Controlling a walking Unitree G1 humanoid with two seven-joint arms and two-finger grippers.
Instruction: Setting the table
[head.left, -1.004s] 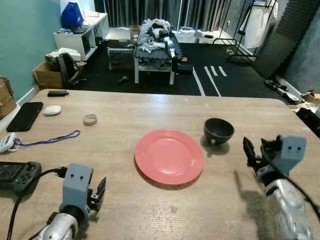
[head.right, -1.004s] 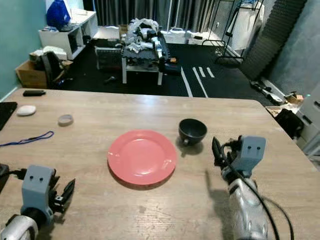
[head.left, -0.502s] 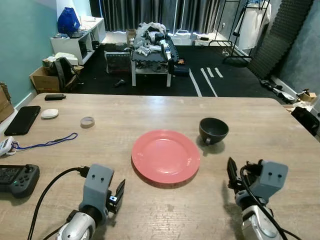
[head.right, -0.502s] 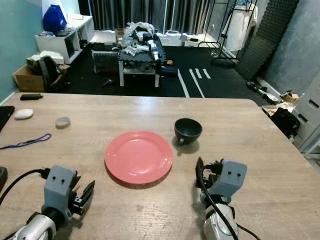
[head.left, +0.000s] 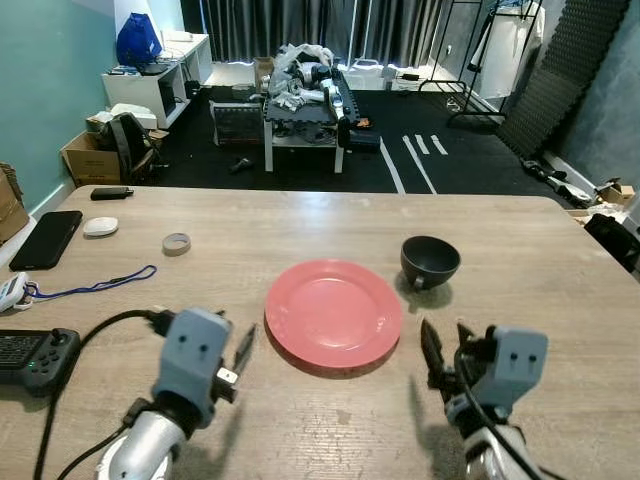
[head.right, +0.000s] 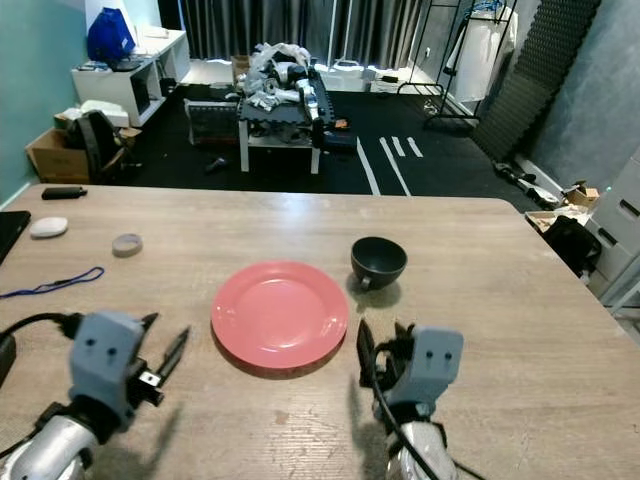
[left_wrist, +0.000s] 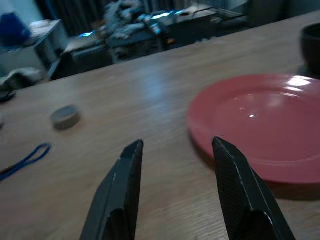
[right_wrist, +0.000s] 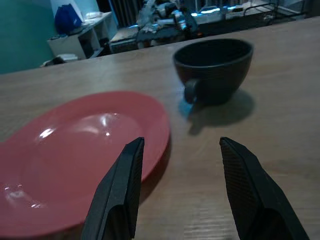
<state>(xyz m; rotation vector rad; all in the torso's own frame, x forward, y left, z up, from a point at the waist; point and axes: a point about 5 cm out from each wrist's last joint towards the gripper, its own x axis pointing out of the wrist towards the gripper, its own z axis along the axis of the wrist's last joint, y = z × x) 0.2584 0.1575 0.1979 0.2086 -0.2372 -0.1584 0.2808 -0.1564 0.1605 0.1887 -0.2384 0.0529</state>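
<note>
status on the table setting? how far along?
Done: a red plate lies flat on the table, with a dark cup beside it on the robot's right. In hand: nothing; the left end effector and right end effector are open, flanking the plate's near edge. Left: no cutlery around the plate.

The table (head.left: 250, 215) has a pale wood-grain top with a smooth, faintly sheened finish. The red plate (head.left: 333, 314) looks like glossy plastic or glazed ware, catching small highlights, while the dark cup (head.left: 430, 262) is matt and smooth. The black fingers (left_wrist: 125, 187) of the left gripper look like dull, matt plastic.
</note>
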